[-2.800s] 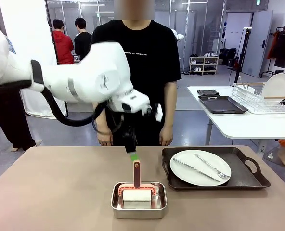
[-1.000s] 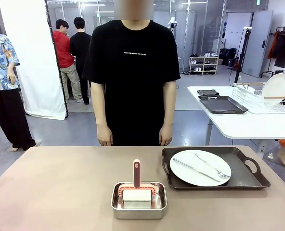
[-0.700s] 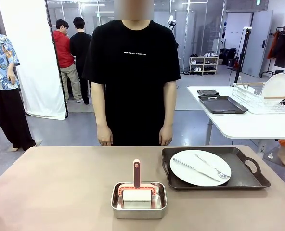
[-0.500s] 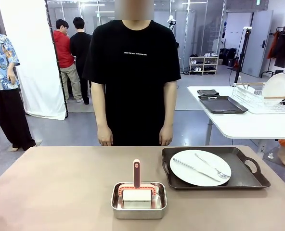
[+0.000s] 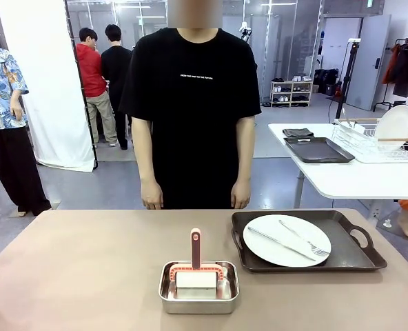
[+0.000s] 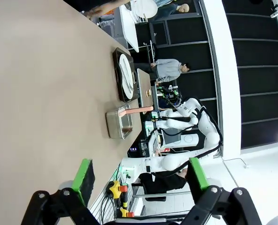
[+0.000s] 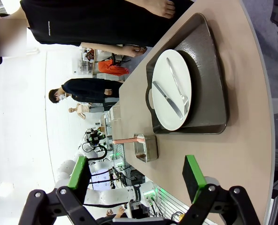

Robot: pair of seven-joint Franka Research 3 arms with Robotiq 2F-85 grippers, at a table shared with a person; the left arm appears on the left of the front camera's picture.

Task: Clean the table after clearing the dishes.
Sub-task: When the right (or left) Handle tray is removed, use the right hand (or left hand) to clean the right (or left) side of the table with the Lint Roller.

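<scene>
While the tray (image 5: 352, 229) runs sideways, cutlery (image 5: 281, 244) crosses the plate (image 5: 266, 251) diagonally.

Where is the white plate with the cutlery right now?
In the front view, the white plate sits on the dark tray at the right side of the table, just right of the steel pan.

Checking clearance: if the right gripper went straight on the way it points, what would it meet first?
Probably the pan, centred ahead of the right gripper; the tray lies beyond. Depth is unclear.
</scene>
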